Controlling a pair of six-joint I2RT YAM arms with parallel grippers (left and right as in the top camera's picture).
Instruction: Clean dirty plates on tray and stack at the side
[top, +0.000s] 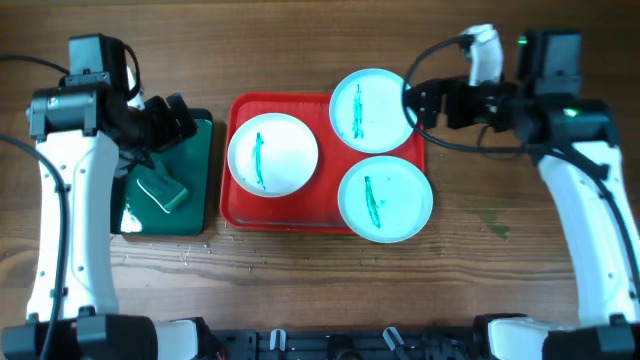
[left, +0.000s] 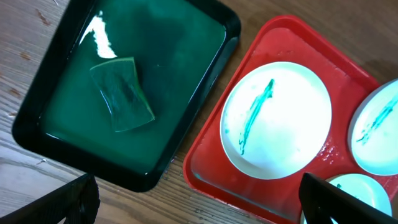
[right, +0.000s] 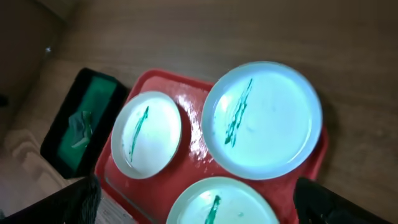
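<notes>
The red tray holds three plates, each with a green smear: a white plate at the left, a pale aqua plate at the back right and a pale aqua plate at the front right. My left gripper is open above the dark green tray; its fingertips frame the left wrist view. My right gripper is open and empty beside the back aqua plate's right edge. The right wrist view shows all three plates below its spread fingers.
The dark green tray holds shallow liquid and a green sponge, also in the left wrist view. Bare wooden table lies to the right of the red tray and along the front. A faint green stain marks the wood.
</notes>
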